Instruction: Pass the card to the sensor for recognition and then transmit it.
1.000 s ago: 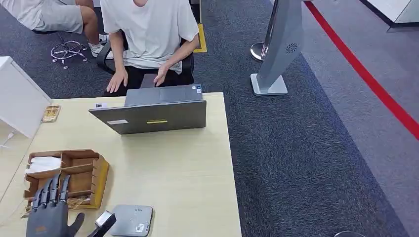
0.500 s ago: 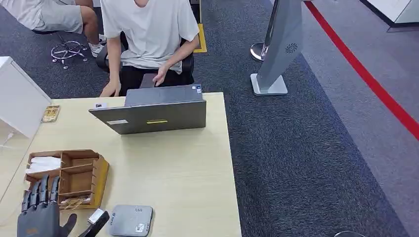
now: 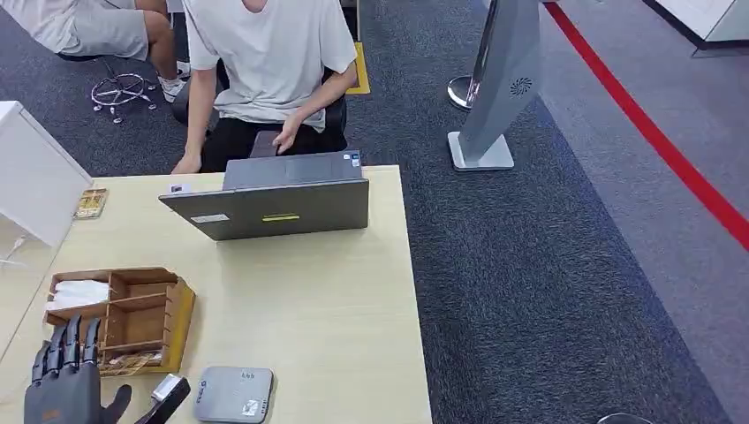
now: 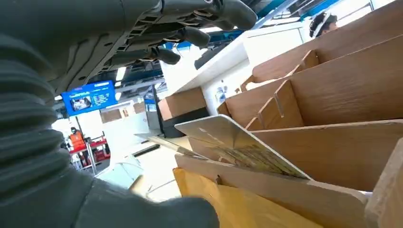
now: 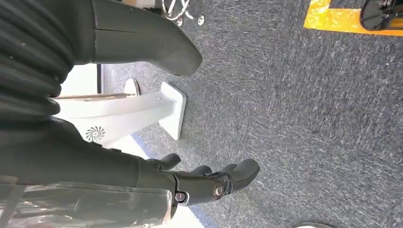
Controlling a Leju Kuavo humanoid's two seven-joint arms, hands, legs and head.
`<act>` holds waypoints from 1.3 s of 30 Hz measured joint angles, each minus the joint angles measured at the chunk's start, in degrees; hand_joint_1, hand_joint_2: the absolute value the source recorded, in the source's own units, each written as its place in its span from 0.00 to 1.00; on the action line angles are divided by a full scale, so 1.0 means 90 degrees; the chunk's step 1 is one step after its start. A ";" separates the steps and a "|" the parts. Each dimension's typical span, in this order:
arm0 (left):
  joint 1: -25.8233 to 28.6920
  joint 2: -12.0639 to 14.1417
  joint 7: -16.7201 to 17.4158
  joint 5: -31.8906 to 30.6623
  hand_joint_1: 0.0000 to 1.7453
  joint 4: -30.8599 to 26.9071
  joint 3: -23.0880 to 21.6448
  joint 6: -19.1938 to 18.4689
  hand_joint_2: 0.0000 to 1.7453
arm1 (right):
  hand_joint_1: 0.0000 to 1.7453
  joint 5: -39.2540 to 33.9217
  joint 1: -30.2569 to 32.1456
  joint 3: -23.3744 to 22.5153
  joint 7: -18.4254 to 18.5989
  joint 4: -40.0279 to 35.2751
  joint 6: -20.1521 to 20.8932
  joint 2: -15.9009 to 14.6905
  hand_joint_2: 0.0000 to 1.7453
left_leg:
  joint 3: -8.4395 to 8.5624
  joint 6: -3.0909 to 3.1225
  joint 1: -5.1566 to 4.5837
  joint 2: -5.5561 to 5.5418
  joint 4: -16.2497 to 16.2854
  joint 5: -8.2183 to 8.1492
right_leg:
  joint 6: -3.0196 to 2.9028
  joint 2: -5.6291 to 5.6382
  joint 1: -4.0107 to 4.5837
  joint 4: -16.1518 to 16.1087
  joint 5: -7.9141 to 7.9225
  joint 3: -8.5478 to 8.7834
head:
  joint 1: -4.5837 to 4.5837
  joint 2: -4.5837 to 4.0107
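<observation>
A wooden card organizer [image 3: 146, 305] stands at the near left of the table, with patterned cards [image 3: 134, 360] lying in its nearest slot. In the left wrist view those cards [image 4: 237, 148] lean in the slot right in front of my left hand [image 4: 157, 52]. My left hand [image 3: 64, 389] hovers at the table's near left corner, just short of the organizer, fingers spread and holding nothing. The grey flat sensor box [image 3: 234, 395] lies to the right of its thumb. My right hand [image 5: 209, 183] hangs over the carpet with nothing in it.
A grey laptop [image 3: 274, 203] stands open across the far middle of the table, with a person [image 3: 265, 62] seated behind it. A white cabinet [image 3: 31, 181] borders the table's left side. A small tray [image 3: 91, 202] sits far left. A white stand [image 3: 503, 88] is on the carpet.
My left hand has drawn back toward me and to the left, away from the sensor box. The person's hand has shifted to the table's far edge.
</observation>
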 joint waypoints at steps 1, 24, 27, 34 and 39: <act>-0.0001 0.0000 0.0000 0.0000 1.00 0.0000 0.0000 0.0000 1.00 | 0.00 0.0000 0.0000 0.0000 0.0000 0.0000 0.0000 0.0000 1.00 | 0.0000 0.0000 0.0000 0.0000 0.0000 0.0000 | 0.0000 0.0000 0.0000 0.0000 0.0000 0.0000 | 0.0000 0.0000; -0.0015 -0.0386 -0.0804 0.0000 1.00 0.0000 0.0498 -0.0114 1.00 | 0.00 0.0104 -0.0004 -0.0005 0.0000 0.0000 0.0075 0.0000 1.00 | 0.0002 0.0000 0.0000 0.0000 0.0000 0.0000 | 0.0000 0.0000 0.0000 0.0000 0.0000 0.0002 | 0.0000 0.0000; -0.0016 -0.0403 -0.0783 0.0000 1.00 0.0000 0.0515 -0.0174 1.00 | 0.00 0.0104 -0.0004 -0.0005 0.0000 0.0000 0.0075 0.0000 1.00 | 0.0003 0.0000 0.0000 0.0000 0.0000 0.0000 | 0.0000 0.0000 0.0000 0.0000 0.0000 0.0004 | 0.0000 0.0000; -0.0023 -0.0369 -0.0369 0.0000 1.00 -0.0012 0.0529 -0.0347 1.00 | 0.00 0.0104 -0.0013 -0.0012 0.0000 0.0002 0.0078 0.0000 1.00 | 0.0010 0.0000 0.0000 0.0000 0.0000 0.0000 | 0.0000 0.0000 0.0000 0.0000 0.0000 0.0007 | 0.0000 0.0000; 0.0015 -0.0393 -0.0488 0.0000 1.00 -0.0253 0.0515 -0.0515 1.00 | 0.00 0.0102 -0.0030 -0.0017 0.0002 0.0002 0.0075 0.0000 1.00 | 0.0011 0.0000 0.0001 0.0000 0.0000 0.0000 | 0.0000 0.0001 0.0000 0.0000 0.0000 0.0007 | 0.0000 0.0000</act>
